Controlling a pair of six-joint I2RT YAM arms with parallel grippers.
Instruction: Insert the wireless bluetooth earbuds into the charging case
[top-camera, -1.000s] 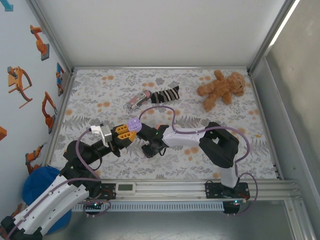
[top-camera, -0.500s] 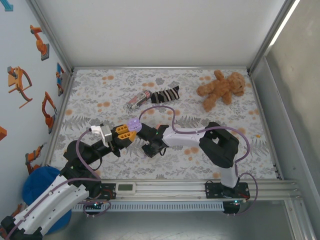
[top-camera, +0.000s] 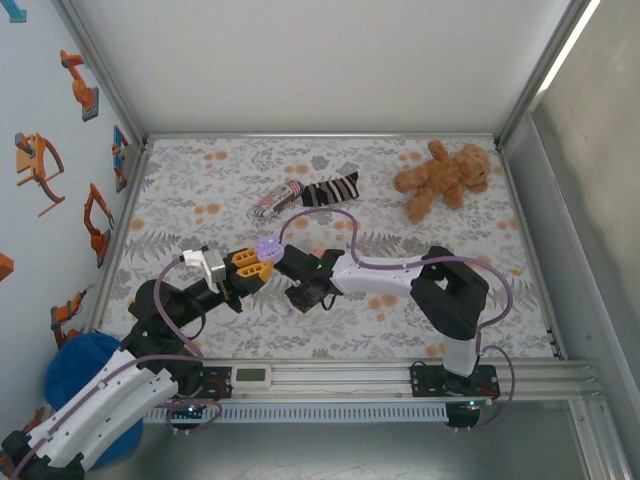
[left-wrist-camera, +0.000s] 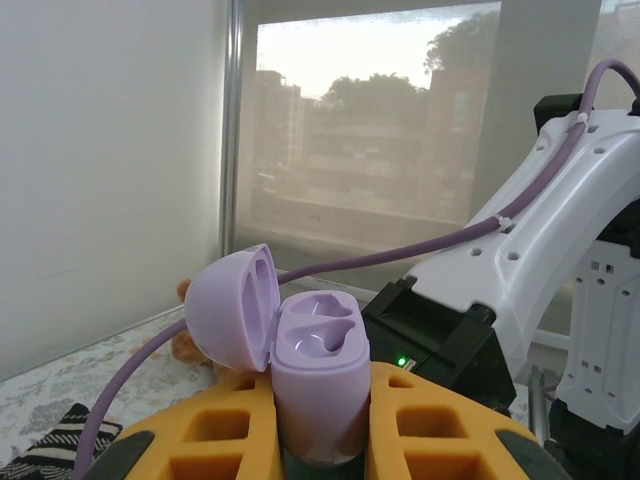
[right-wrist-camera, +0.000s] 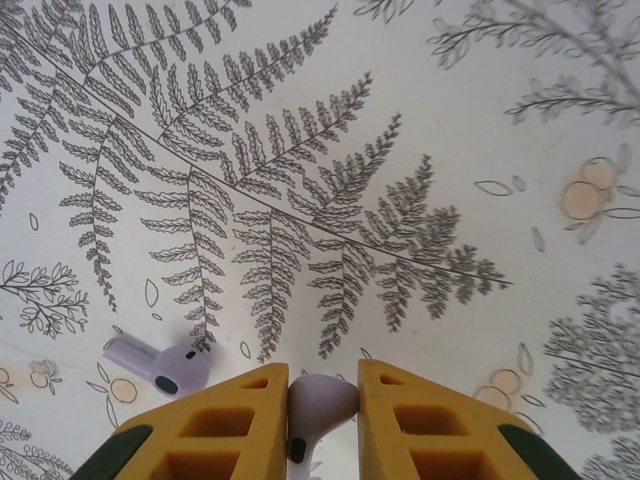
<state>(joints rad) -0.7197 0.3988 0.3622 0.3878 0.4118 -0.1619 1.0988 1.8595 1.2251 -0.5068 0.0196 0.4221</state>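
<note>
I find no text, brand or number I can read; the small display (top-camera: 252, 375) on the front rail (top-camera: 340, 377) is too tiny to make out.

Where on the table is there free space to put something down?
Free: the far-left corner beside the sock, and the right side between the teddy bear and the right arm. Crowded: the middle, where the left pincer and right pincer meet.
</note>
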